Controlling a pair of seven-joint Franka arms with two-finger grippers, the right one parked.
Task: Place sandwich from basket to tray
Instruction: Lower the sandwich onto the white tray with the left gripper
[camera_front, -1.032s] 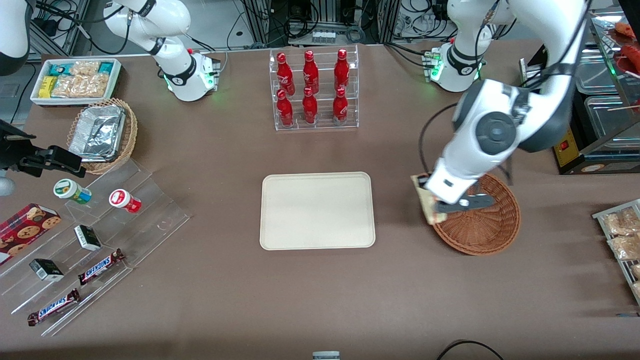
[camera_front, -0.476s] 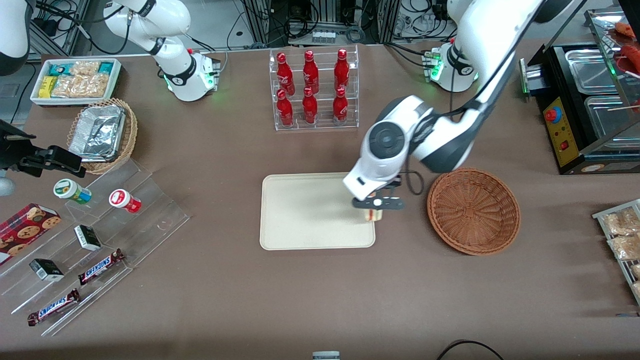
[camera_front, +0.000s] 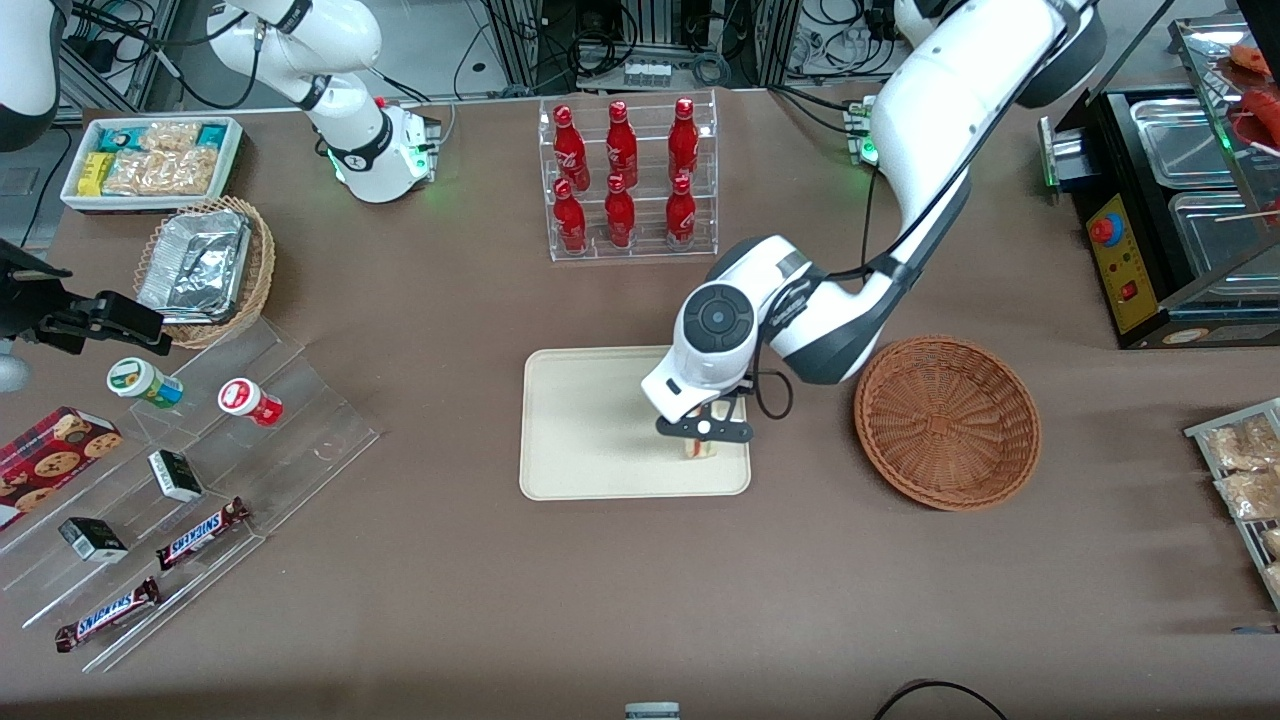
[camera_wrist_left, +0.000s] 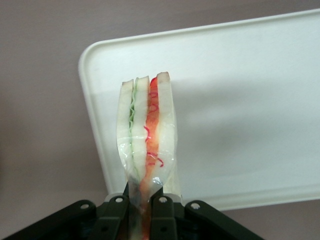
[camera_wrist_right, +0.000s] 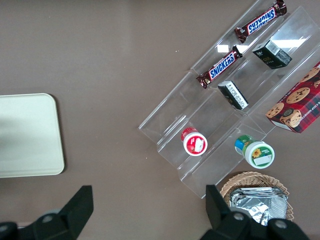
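The sandwich (camera_wrist_left: 146, 135), pale bread with green and red layers, hangs pinched between the black fingers of my left gripper (camera_wrist_left: 145, 210), which is shut on it. In the front view the gripper (camera_front: 702, 432) hovers low over the cream tray (camera_front: 590, 420), near the tray corner that lies closest to the reddish-brown basket (camera_front: 947, 422) and the front camera. Only a bit of the sandwich (camera_front: 700, 449) shows under the fingers there. The basket holds nothing and stands beside the tray, toward the working arm's end. The tray (camera_wrist_left: 250, 100) fills much of the left wrist view beneath the sandwich.
A clear rack of red bottles (camera_front: 627, 180) stands farther from the front camera than the tray. A stepped acrylic stand with snacks (camera_front: 190, 480), a tan basket with a foil container (camera_front: 205, 268) and a white bin (camera_front: 150, 160) lie toward the parked arm's end.
My left gripper carried the sandwich out of the basket and across to the tray, then moved a little farther over the tray and lower.
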